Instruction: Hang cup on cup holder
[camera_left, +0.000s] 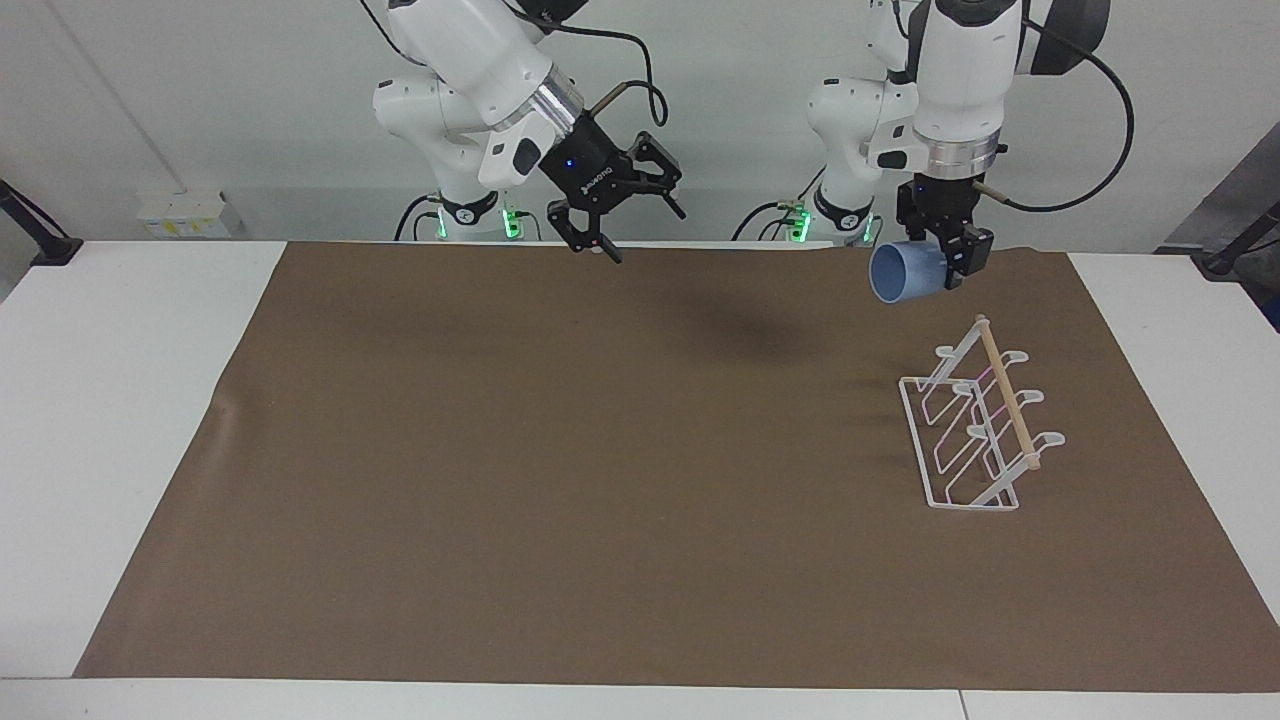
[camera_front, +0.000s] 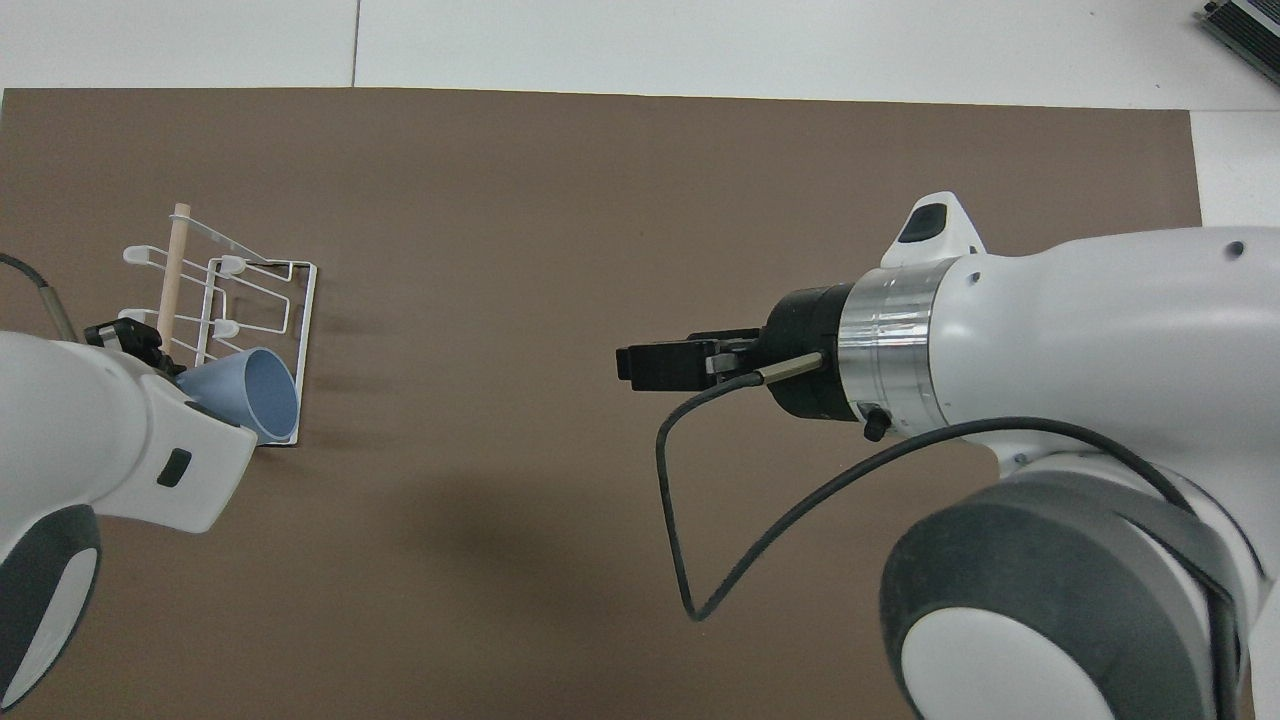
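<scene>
Facing view: we see the left end effector gripping the cup above the brown mat, near the cup holder. The right end effector hangs with its fingers spread wide.

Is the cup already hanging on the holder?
No, the cup is up in the air, held by the left end effector, clear of the holder.

White table, brown mat spread over it, 1 white wire cup holder standing on the mat
</scene>
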